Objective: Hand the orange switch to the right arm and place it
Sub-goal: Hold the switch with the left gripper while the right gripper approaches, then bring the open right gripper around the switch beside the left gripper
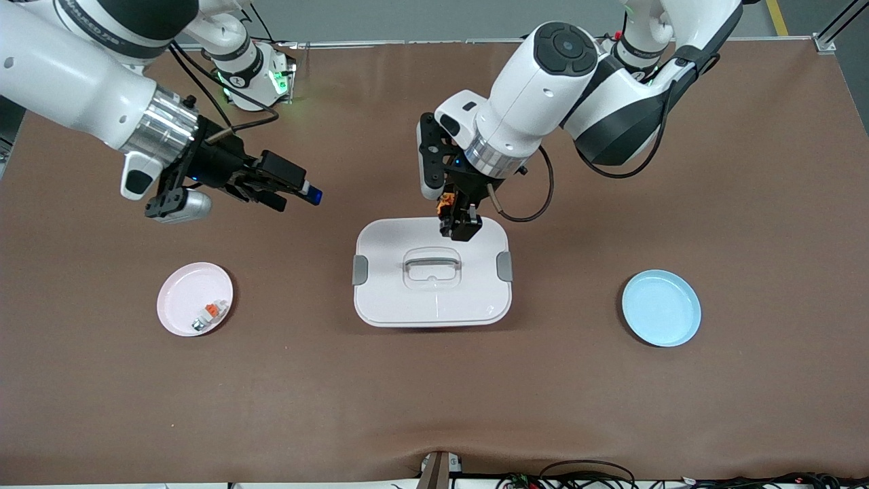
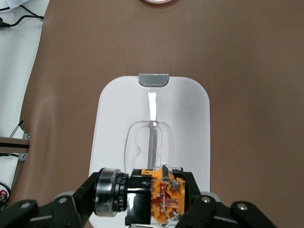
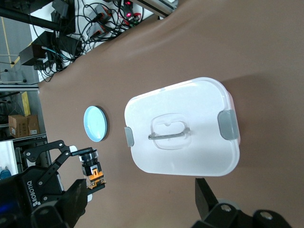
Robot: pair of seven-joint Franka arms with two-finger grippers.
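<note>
Left jaws clamp orange switch (image 1: 446,202) above box (image 1: 380,299)

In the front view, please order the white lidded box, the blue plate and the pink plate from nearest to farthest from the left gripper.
From the left gripper, shut on the orange switch:
1. White lidded box, directly under it.
2. Blue plate, toward the left arm's end.
3. Pink plate, toward the right arm's end.
</note>
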